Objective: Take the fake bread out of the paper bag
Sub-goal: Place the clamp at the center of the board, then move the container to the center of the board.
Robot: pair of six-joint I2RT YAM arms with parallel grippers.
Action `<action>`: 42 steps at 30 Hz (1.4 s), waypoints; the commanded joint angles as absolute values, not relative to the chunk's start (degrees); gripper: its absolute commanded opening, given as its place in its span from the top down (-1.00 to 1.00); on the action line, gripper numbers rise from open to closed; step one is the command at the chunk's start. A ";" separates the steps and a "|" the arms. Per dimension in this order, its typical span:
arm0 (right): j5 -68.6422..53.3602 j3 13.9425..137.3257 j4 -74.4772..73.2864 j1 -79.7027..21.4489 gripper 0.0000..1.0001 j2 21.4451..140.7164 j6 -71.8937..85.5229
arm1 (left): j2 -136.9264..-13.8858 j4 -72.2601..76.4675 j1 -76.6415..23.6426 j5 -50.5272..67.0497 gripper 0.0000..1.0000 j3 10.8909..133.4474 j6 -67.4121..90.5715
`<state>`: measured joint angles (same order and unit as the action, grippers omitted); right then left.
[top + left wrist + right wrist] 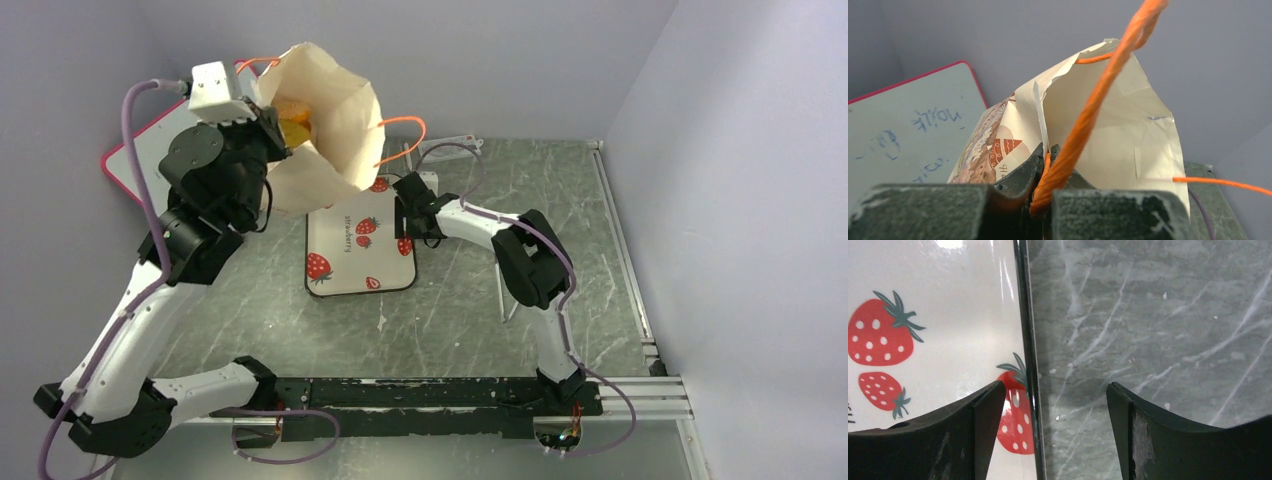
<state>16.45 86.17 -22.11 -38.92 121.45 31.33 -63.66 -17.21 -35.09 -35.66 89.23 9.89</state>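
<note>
Left fingers clamp bag cord; overhead alone shows bread inside; right fingers spread.

Paper bag: one, upper left of top view. Orange cord handles on bag: two. Bread in bag mouth: orange-yellow pieces, number cannot tell. Strawberry-print tray: one, centre. Whiteboard: one, left edge. Robot arms: two. Grippers: two, left gripper, right gripper.

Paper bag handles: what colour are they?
The handles are orange, clearest in the left wrist view.
</note>
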 commanded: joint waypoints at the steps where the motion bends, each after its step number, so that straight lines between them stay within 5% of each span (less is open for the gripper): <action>1: 14.42 88.10 -21.91 -39.05 -0.56 123.64 30.29 | -59.48 -19.43 -34.86 -39.52 0.86 87.84 11.13; 13: 14.15 91.82 -24.21 -39.56 -0.50 127.90 29.47 | -53.49 -23.84 -34.89 -42.75 0.86 82.87 14.68; 22: 12.59 91.73 -28.50 -39.50 0.68 132.29 30.04 | -51.10 -23.76 -34.85 -42.73 0.86 77.44 17.57; 25: 12.44 88.81 -29.08 -39.34 0.85 131.26 31.37 | -50.72 -23.62 -34.89 -42.38 0.86 76.05 17.96; 30: 12.82 82.34 -29.54 -39.29 1.00 127.47 33.77 | -50.57 -23.64 -34.82 -41.84 0.86 75.85 18.05; 42: 15.76 68.40 -32.47 -35.29 1.00 114.23 44.50 | -50.35 -22.94 -34.80 -37.92 0.86 73.69 19.75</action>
<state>13.58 74.96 -17.85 -38.04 114.87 41.60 -51.24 -27.29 -35.07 -40.18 74.02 18.94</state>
